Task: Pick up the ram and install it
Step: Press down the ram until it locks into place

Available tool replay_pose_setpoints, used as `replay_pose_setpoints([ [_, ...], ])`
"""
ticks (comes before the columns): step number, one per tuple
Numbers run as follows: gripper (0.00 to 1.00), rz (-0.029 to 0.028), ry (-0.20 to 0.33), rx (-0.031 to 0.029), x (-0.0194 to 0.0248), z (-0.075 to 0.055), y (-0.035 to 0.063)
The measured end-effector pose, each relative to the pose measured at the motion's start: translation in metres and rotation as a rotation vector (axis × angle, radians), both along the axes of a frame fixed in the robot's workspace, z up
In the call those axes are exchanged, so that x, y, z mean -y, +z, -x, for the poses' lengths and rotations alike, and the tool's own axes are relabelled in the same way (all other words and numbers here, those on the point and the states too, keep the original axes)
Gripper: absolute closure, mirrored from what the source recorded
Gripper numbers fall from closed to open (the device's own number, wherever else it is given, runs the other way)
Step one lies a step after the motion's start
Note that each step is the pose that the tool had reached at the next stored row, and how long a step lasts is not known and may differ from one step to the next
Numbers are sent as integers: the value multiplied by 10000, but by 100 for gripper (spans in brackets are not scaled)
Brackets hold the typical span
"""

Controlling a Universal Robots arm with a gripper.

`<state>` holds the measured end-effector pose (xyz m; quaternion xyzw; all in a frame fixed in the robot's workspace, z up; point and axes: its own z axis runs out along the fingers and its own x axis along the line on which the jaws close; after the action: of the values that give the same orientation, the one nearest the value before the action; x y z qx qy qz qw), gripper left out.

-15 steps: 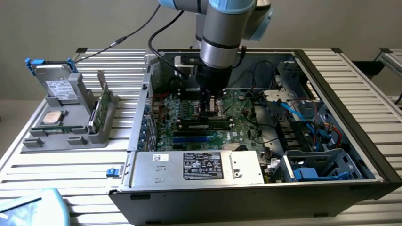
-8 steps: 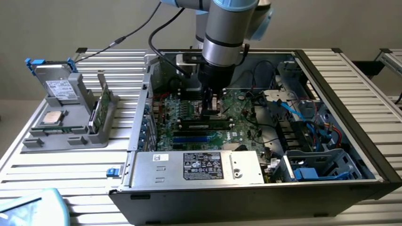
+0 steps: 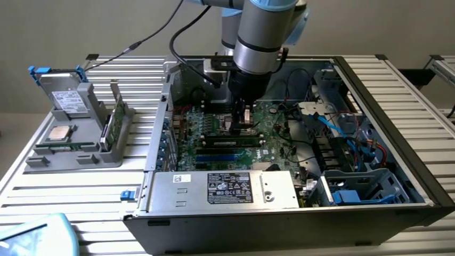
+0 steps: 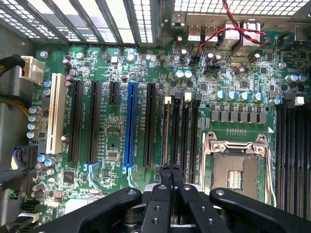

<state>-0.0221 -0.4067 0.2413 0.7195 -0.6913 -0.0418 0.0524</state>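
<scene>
The ram [image 3: 231, 142] stands on edge in a motherboard slot inside the open PC case [image 3: 419, 176], its dark face with small labels turned toward the exterior view. In the wrist view the ram [image 4: 167, 133] is a thin pale strip in the memory slot nearest the black expansion slots. My gripper [image 3: 242, 126] hangs straight down over its middle. The black fingertips [image 4: 165, 171] are pressed together, and the gripper [image 4: 170, 170] is shut right above the stick's upper edge. Whether they touch the edge, I cannot tell.
The empty processor socket [image 4: 235, 167] lies beside the memory slots, and a blue expansion slot [image 4: 129, 124] is on the other side. The power supply [image 3: 224, 189] is at the case's front left. At the exterior view's left, a grey holder [image 3: 74, 144] carries a green board, a silvery chip and a drive.
</scene>
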Motion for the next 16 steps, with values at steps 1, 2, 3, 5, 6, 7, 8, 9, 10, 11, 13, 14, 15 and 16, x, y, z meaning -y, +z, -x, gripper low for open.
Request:
replay_pose_setpoints([
  [1,90,-1,1,1,0,0,0],
  [2,90,-5,1,0,0,0,-1],
  [3,90,-9,1,1,0,0,-1],
  [5,90,-14,2,0,0,0,0],
  [6,90,-18,2,0,0,0,0],
  [7,90,-20,2,0,0,0,0],
  [8,90,-24,2,0,0,0,0],
  [9,90,-27,2,0,0,0,0],
  [10,90,-32,2,0,0,0,-1],
  [11,90,-35,2,0,0,0,0],
  [13,90,-41,2,0,0,0,0],
  [14,90,-45,2,0,0,0,0],
  [15,90,-48,2,0,0,0,0],
  [16,90,-50,2,0,0,0,0],
])
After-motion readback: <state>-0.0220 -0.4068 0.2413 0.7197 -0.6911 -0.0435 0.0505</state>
